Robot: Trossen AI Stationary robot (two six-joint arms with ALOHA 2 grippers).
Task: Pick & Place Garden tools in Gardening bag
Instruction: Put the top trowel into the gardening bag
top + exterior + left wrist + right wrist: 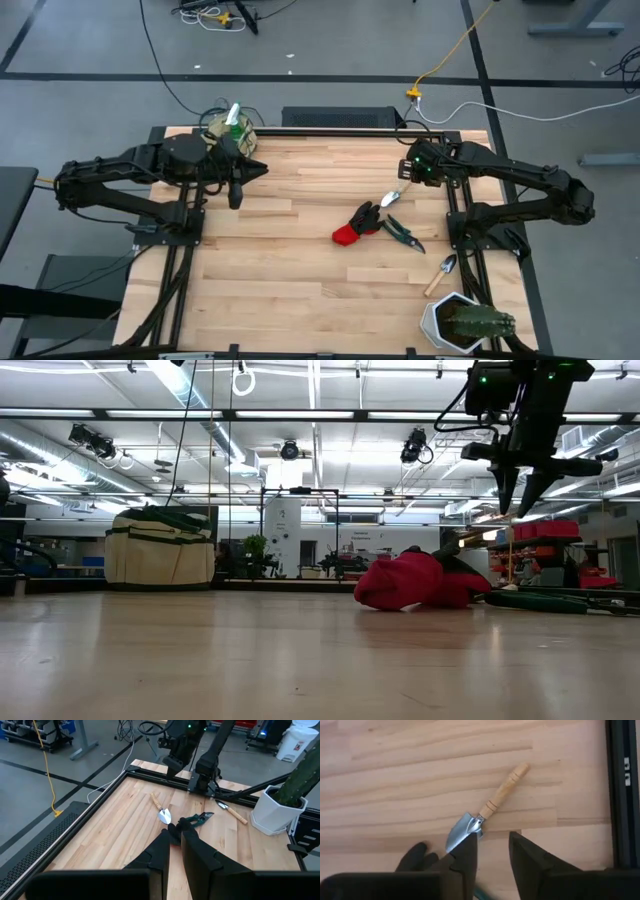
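The right gripper point(408, 180) hangs in the air near the table's far right side, directly above a wooden-handled trowel point(396, 194); its fingers point(465, 855) stand apart with a clear gap and hold nothing, and the right wrist view looks straight down on that trowel's silver blade and pale handle lying flat on the planks; just beside the blade, toward the table's middle, lies the red-and-black glove point(356, 224), and touching or nearly touching the glove on its right are the dark-handled pruning shears point(403, 233); a second trowel point(441, 274) lies apart from these, closer to the near right corner, near the white pot point(438, 322) with its cactus point(480, 322); the gardening bag point(226, 131) sits at the far left corner of the wooden table point(300, 270), with the green spray bottle point(234, 114) standing up out of it; the left gripper point(238, 188) hovers just in front of the bag, its fingers point(160, 851) close together with only a thin slit between them, clamped on nothing.
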